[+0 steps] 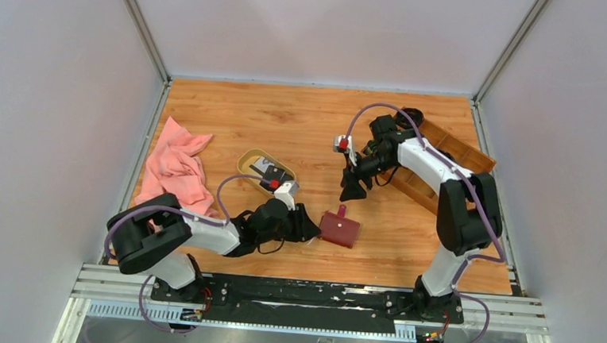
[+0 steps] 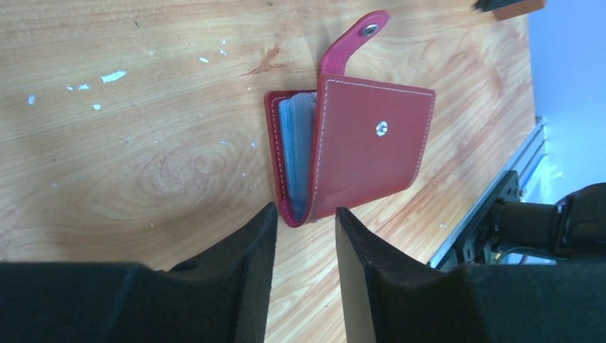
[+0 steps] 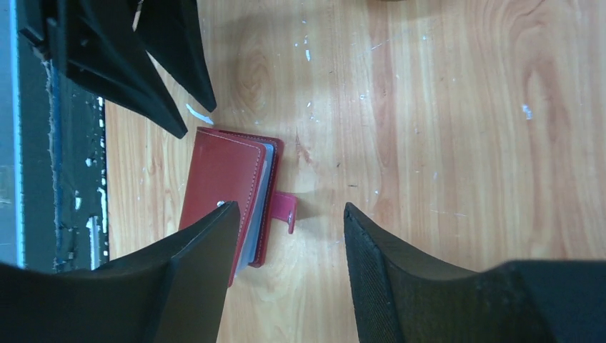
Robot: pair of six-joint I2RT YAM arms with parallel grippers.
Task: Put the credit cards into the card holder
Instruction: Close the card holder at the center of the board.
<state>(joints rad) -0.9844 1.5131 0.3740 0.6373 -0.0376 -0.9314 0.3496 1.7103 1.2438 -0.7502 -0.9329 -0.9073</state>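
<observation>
white-and-black arms (image 1: pixel 209 234), purple cables (image 1: pixel 365 110), black wedge-shaped fingers (image 2: pixel 236 282)

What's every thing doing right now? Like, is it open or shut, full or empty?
Dark red leather card holder: unsnapped, cover partly open, lying on the wooden table.
Oval tan dish: holds black and white cards.
Pink cloth: crumpled.
Brown wooden compartment tray: contents too hidden to tell.
Left gripper: open, empty.
Right gripper: open, empty.
</observation>
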